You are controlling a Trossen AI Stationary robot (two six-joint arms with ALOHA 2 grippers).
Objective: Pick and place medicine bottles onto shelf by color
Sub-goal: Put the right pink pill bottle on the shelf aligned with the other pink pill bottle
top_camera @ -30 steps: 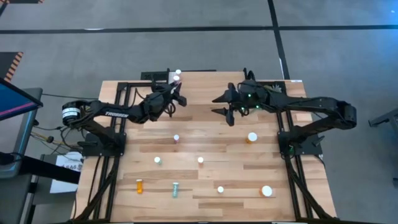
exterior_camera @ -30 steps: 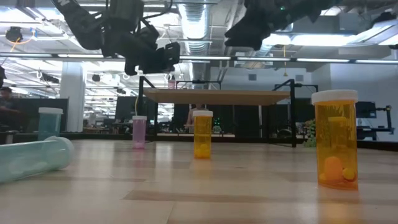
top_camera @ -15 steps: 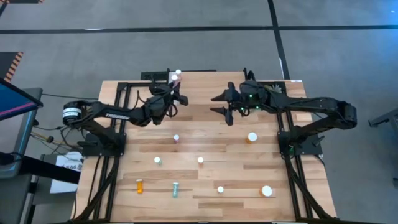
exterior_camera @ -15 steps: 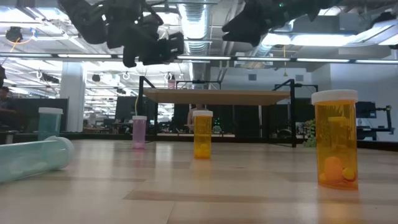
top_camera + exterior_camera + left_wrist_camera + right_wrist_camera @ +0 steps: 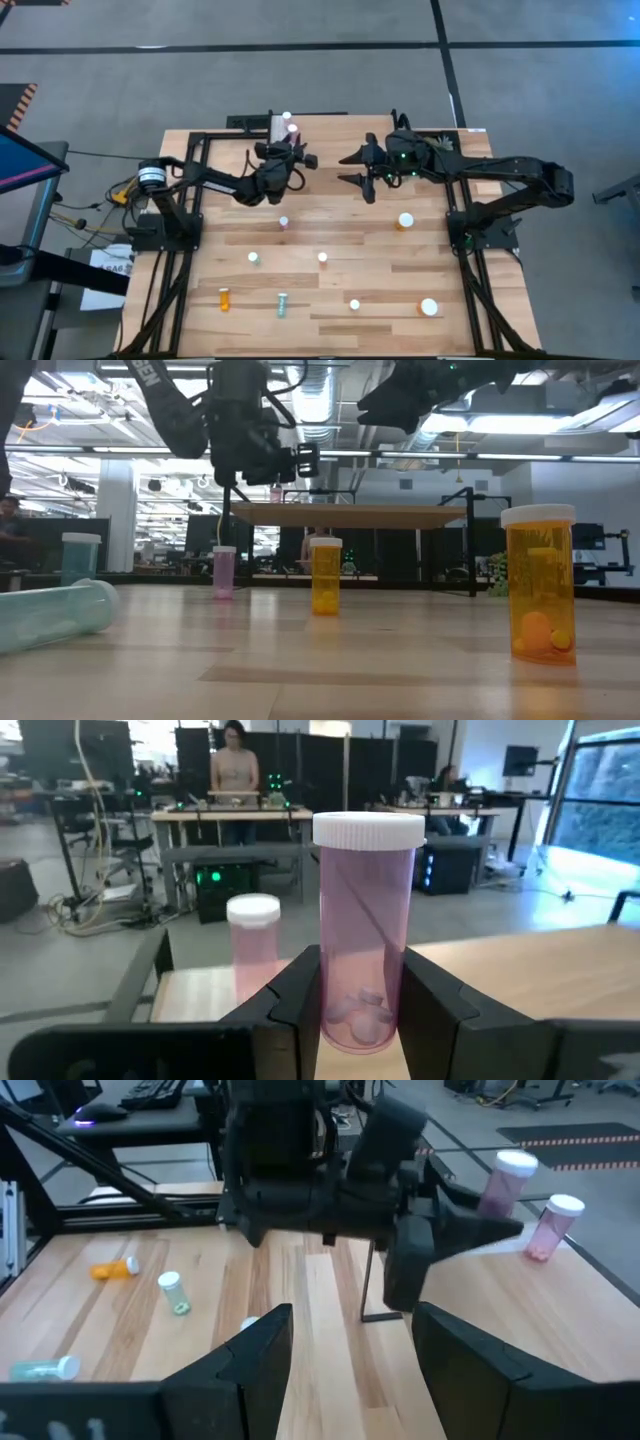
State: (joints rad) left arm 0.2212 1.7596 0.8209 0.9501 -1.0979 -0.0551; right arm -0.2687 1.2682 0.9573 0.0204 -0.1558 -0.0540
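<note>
- The left pincer (image 5: 360, 1005) is closed on a pink bottle (image 5: 366, 935), gripping its lower body; the bottle's base sits between the fingers (image 5: 300, 1000).
- In the high view the left pincer (image 5: 295, 155) hangs over the shelf (image 5: 330, 150) at the table's (image 5: 350, 250) far edge, near a second pink bottle (image 5: 254, 945) that already stands on the shelf.
- Judged step: placement of the held bottle beside its colour match. Lower it straight down, keep a gap to the standing bottle, and release only once the base is seated flat.
- Orientation: the held bottle stands upright, long axis vertical, white cap up.
- Risk: a tilted release could topple either pink bottle.
- The right pincer (image 5: 362, 170) waits partly open and empty over the shelf's right half.
</note>
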